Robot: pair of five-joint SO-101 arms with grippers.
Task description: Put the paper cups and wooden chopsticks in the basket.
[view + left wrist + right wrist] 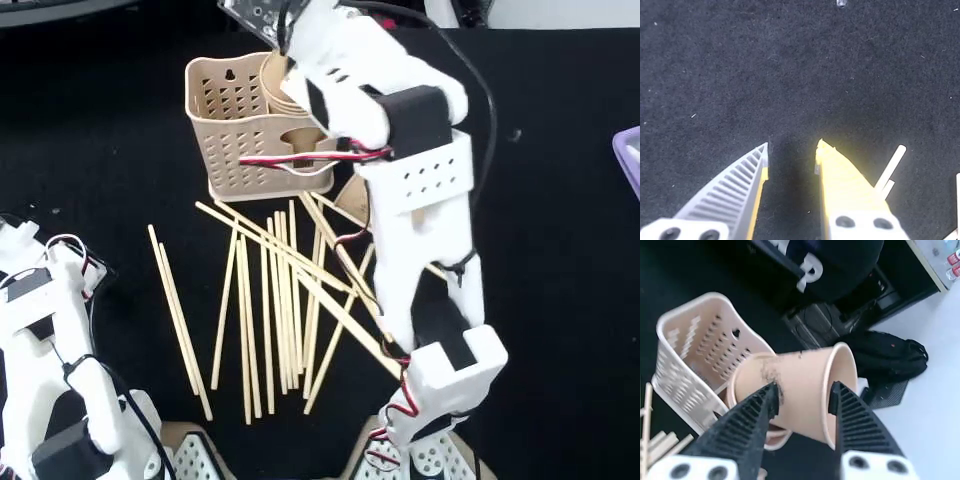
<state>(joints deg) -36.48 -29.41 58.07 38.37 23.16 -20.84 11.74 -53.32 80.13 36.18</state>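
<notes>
A beige slotted basket (225, 110) stands at the back of the black table. The right arm (400, 150) stretches over it. In the right wrist view my right gripper (802, 390) is closing on a paper cup (805, 390), tilted on its side just above the basket (695, 345). A second cup's rim (777, 436) shows beneath it. From above, a cup (278, 92) shows at the basket's right side. Several wooden chopsticks (270, 300) lie fanned on the table in front of the basket. My left gripper (791, 150) hovers open over bare cloth, chopstick ends (890, 167) beside it.
The left arm (40, 330) sits at the table's near left corner, apart from the chopsticks. A purple container edge (628, 155) shows at the far right. Bags and dark equipment (880, 360) lie on the floor beyond the table.
</notes>
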